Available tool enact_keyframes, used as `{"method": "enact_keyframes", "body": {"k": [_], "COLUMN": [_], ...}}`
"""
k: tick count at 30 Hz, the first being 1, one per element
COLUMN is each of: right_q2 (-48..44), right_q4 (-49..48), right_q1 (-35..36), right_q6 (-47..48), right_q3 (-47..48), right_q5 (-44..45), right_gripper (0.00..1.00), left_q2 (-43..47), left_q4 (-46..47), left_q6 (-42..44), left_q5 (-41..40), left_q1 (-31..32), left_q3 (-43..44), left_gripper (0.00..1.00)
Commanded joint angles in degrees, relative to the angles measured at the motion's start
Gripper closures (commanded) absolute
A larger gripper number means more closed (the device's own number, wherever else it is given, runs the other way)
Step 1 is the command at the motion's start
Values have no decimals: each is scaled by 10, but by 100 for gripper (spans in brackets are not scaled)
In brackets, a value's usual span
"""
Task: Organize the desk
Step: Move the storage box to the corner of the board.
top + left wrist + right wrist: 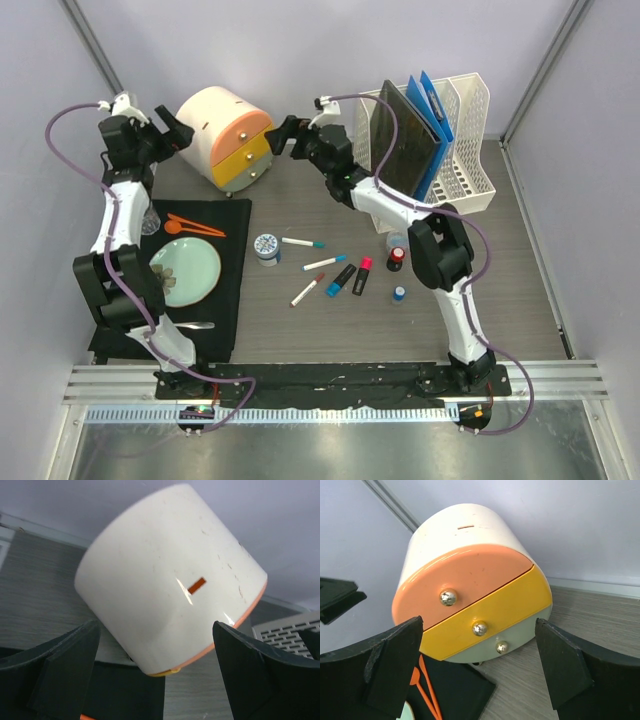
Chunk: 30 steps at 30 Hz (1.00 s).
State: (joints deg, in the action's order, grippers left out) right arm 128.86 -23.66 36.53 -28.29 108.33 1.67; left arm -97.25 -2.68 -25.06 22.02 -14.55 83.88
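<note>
The desk (500, 300) is dark wood-grain with metal rails. At its back stands a round cream drawer unit (225, 135) with orange, yellow and pale green drawers. My left gripper (176, 134) hovers open at the unit's left side; in the left wrist view the cream shell (170, 585) fills the space ahead of that gripper (155, 675). My right gripper (281, 137) is open just right of the unit, facing the drawer fronts (470, 595). Nothing sits between the fingertips of this gripper (480, 670).
A black mat (232, 290) at the left carries a mint plate (186, 272) and orange utensils (195, 226). Several pens (302, 242), highlighters (340, 278), a round tin (267, 247) and small bottles (397, 259) lie mid-desk. A white file rack (470, 150) with folders (430, 120) stands back right.
</note>
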Motion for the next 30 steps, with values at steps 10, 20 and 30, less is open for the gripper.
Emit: {"method": "enact_keyframes", "body": {"k": [10, 20, 30], "right_q2": [-144, -163, -162], "right_q4": [29, 43, 56], "right_q1": [2, 2, 2], "right_q6": [16, 27, 39], "right_q3": [-138, -180, -197], "right_q5": [-60, -116, -137], "right_gripper": [0, 1, 0], "left_q2": [-51, -176, -223], "left_q4": [243, 320, 348], "left_q6": [-147, -221, -293], "left_q5": [-308, -334, -304], "left_q1": [35, 37, 16], "left_q3": [-10, 75, 95], "left_gripper": [0, 0, 0]}}
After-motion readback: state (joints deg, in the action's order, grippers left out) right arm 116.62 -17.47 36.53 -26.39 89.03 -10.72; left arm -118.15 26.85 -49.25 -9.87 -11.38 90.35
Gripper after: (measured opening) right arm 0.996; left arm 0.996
